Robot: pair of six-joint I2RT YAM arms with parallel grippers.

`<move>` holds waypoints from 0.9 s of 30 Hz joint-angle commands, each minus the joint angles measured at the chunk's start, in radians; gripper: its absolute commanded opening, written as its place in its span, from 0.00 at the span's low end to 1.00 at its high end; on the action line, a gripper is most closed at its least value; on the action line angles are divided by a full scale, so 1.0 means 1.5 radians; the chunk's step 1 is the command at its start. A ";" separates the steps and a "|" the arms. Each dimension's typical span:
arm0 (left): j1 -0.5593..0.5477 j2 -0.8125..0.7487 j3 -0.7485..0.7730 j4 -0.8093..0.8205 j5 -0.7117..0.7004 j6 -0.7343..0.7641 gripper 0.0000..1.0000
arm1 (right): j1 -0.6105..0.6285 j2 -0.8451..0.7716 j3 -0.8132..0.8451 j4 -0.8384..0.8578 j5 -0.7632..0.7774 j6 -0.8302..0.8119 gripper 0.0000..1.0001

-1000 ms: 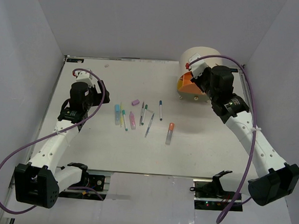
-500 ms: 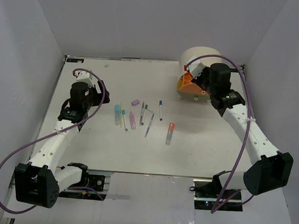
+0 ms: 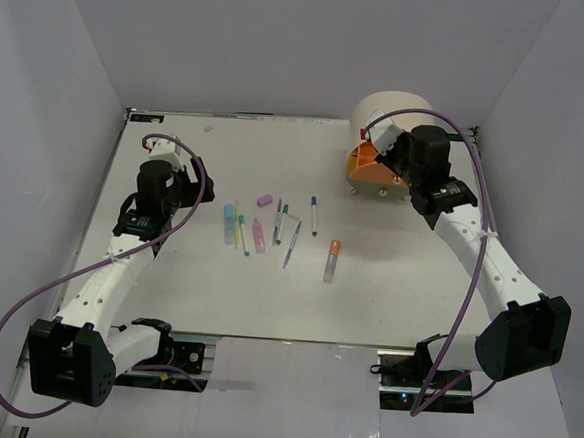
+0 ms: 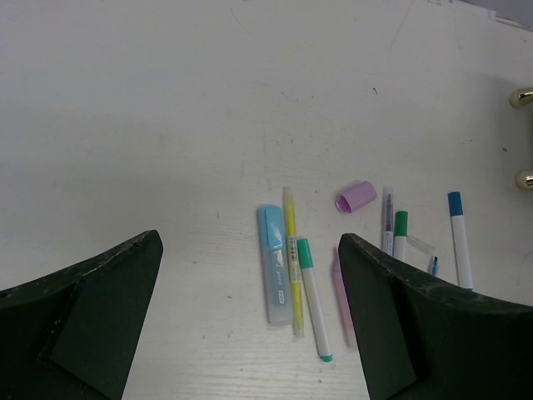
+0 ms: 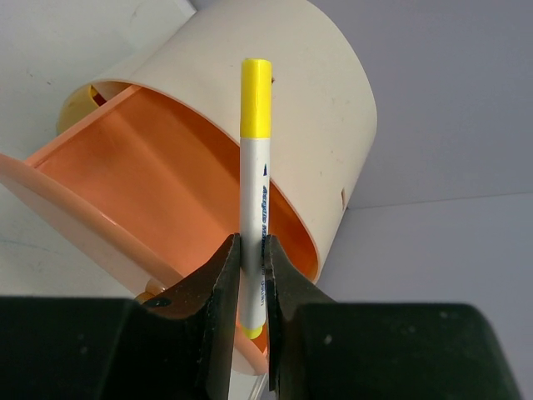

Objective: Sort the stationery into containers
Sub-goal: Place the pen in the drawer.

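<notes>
My right gripper [image 5: 252, 275] is shut on a white pen with a yellow cap [image 5: 256, 150], held upright over the pulled-out peach-orange drawer [image 5: 150, 175] of the cream round organiser [image 5: 308, 92]. In the top view the right gripper [image 3: 382, 145] sits at that drawer [image 3: 359, 164]. My left gripper [image 4: 250, 333] hangs open above the table, empty. Below it lie a pastel blue marker [image 4: 276, 275], a yellow pen [image 4: 290, 250], a green-capped pen [image 4: 312, 296] and a purple piece [image 4: 356, 197]. An orange-capped marker [image 3: 331, 260] lies apart, nearer the front.
More thin pens [image 3: 282, 218] and a blue-capped pen [image 3: 313, 214] lie mid-table beside a pink marker [image 3: 259, 235]. White walls close in the table on three sides. The organiser [image 3: 390, 108] stands at the back right corner.
The right arm has swung in closer to the organiser, carrying the yellow-capped pen over the orange drawer. The left arm and the stationery on the table have not moved.
</notes>
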 commanded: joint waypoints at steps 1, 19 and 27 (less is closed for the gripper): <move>0.003 -0.003 0.008 0.002 0.005 0.002 0.98 | -0.005 -0.009 -0.003 0.044 0.016 -0.006 0.15; 0.003 -0.003 0.009 0.002 0.005 0.004 0.98 | -0.011 -0.046 -0.009 0.062 0.004 0.027 0.44; 0.002 -0.001 0.009 0.001 0.006 0.003 0.98 | 0.017 -0.126 -0.038 0.096 -0.201 0.237 0.81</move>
